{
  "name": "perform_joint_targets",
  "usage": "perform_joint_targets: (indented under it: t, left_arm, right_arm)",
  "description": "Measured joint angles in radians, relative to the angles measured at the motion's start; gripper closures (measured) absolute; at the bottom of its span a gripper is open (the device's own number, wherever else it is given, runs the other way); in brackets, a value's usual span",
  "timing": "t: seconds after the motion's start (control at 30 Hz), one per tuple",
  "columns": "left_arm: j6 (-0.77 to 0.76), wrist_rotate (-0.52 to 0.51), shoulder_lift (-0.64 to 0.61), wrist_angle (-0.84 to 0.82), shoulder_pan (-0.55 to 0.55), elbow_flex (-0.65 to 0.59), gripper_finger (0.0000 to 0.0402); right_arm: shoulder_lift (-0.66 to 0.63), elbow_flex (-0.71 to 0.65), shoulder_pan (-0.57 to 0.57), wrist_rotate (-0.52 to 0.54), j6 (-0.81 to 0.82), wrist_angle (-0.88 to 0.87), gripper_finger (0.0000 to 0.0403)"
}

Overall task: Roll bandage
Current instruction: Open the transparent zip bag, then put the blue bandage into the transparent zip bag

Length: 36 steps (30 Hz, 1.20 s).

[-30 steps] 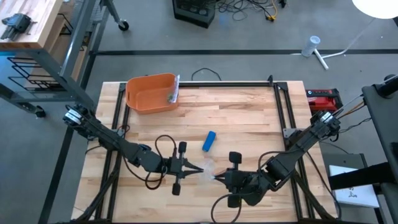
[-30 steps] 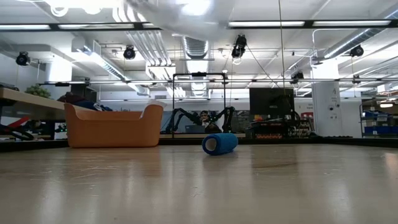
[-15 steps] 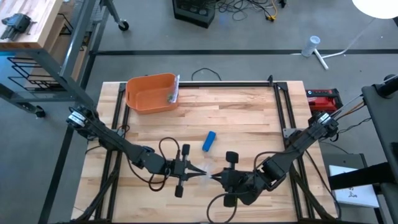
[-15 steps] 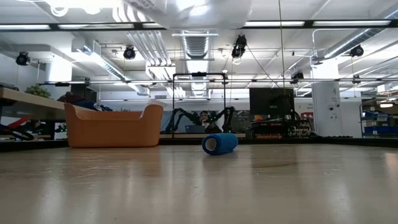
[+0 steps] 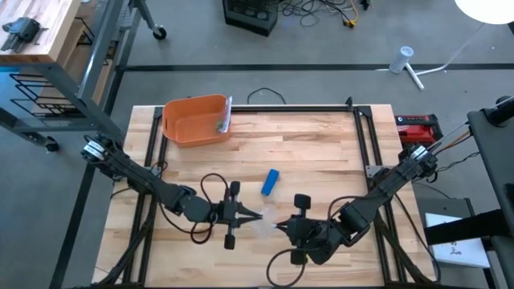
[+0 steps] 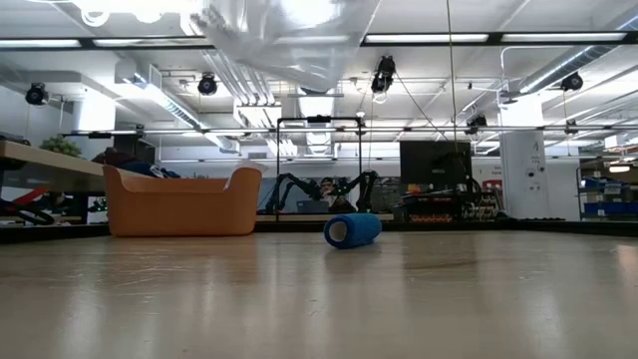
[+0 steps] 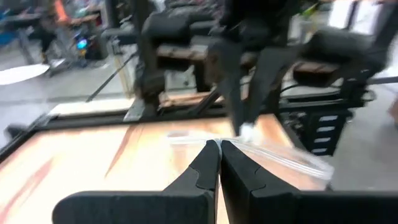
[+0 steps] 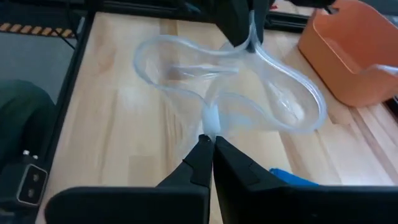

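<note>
— Where do we have our arms?
— Both reach high over the near half of the table, the left gripper (image 5: 255,215) and right gripper (image 5: 279,228) pointing at each other, tips nearly meeting.
— And our fingers?
— Pinched together on both.

Bandage roll (image 5: 271,182): blue. Bin (image 5: 195,120): orange. Bag (image 8: 236,93) held up over the desk: clear, colourless plastic. Desk (image 5: 313,144): pale wood in lengthwise strips, framed in black. Both arms: black. Floor (image 5: 337,48): grey. Box (image 5: 418,128) off the right edge: red.
</note>
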Motion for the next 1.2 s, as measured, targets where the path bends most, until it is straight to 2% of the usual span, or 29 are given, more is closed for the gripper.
perform_joint_targets:
  t: [0.2,0.6,0.7,0.9,1.0,1.1,1.2]
  left_arm:
    - [-0.093,-0.064,0.016,-0.019,0.000,-0.040,0.0401]
    - [-0.095,-0.023,0.054,0.041,-0.007,-0.082,0.0401]
    - [-0.084,-0.013,0.055,0.043,-0.015,-0.086,0.0401]
    - [-0.011,-0.001,0.057,0.027,-0.059,-0.096,0.0401]
    - [0.024,0.043,0.057,0.023,-0.087,-0.096,0.0401]
    - [0.034,0.068,0.053,0.002,-0.110,-0.096,0.0401]
    - [0.024,0.069,0.039,-0.020,-0.123,-0.096,0.0401]
  right_arm:
    - [0.004,0.000,0.012,0.000,0.086,-0.079,0.0343]
    - [0.052,-0.002,0.013,-0.030,0.091,-0.101,0.0234]
    - [0.054,-0.002,0.015,-0.061,0.093,-0.121,0.0219]
    - [0.036,0.010,0.036,-0.052,0.090,-0.188,0.0197]
    - [0.018,0.015,0.034,-0.008,0.042,-0.209,0.0188]
    - [0.016,0.005,0.010,0.087,-0.042,-0.207,0.0180]
    - [0.036,-0.010,-0.063,0.081,-0.120,-0.205,0.0176]
